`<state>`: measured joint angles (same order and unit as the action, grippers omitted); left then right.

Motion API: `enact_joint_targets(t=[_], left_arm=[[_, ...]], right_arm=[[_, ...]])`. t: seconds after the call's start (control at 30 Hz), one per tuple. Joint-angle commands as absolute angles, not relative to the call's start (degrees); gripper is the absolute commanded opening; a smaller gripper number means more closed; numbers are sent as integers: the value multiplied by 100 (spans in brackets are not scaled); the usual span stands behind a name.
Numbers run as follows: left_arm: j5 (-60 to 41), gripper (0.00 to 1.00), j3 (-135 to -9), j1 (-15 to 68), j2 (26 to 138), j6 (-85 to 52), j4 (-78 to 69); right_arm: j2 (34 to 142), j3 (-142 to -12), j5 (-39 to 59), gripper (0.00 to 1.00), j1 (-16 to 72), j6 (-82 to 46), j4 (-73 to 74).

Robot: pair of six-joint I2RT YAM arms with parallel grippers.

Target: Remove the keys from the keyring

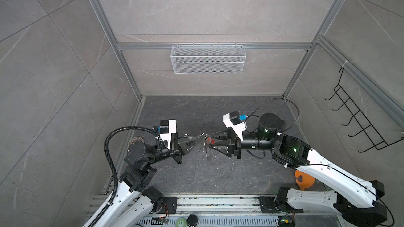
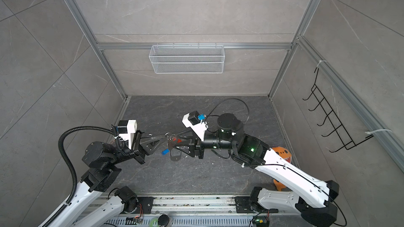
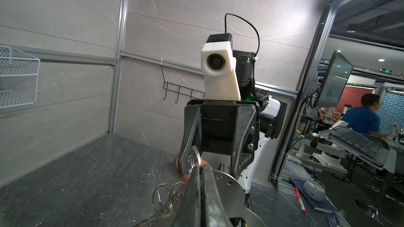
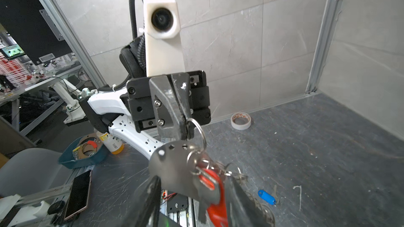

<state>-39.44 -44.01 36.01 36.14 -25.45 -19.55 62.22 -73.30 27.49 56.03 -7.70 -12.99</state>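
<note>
Over on the left, the left pincer [image 4: 185, 127] is pressed together on the top ring of the keyring [image 1: 205, 138] and holds the whole bunch in the air above the middle of the tabletop [image 1: 196, 177]. From that ring the chain drops to the flat grey tag [image 4: 172, 167], which hangs free. Below the bunch, the blue key [image 2: 165, 151] lies loose on the tabletop, so that one looks done. The red key [image 4: 213, 193] is still threaded on and hangs against the tag. The plain silver key cannot be picked out in the cluster.

Coming in from the right, the right pincer [image 1: 210, 142] is spread, with one finger on either side of the tag and the red key. Whether its pads actually press on anything cannot be told.

The bunch looks light but awkward. It is stiff, slick metal on loose links, and it is likely to swing and twist at a nudge. The rings look springy and will probably resist giving up a key. The best hold is probably the red plastic body, which is broader and less slippery than the blade, while the left side keeps the ring steady.
</note>
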Motion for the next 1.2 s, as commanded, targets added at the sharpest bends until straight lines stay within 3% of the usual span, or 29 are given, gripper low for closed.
enact_joint_targets(t=[0.0, 0.67, 1.03, 1.17], left_arm=[[-4065, 0, -4438, 3618, 3515, -2407, -2240], [-4266, 0, -4418, 3621, 3498, -2531, -2380], [-4237, 0, -4421, 3624, 3515, -2533, -2388], [-4236, 0, -4440, 3622, 3520, -2531, -2390]], right_arm=[[5994, -7163, 2256, 50, 5625, -761, -899], [6609, -7589, 3053, 33, 5621, -1502, -273], [6722, -7704, 3306, 13, 5623, -1538, -391], [6752, -7766, 3338, 15, 5621, -1512, -571]])
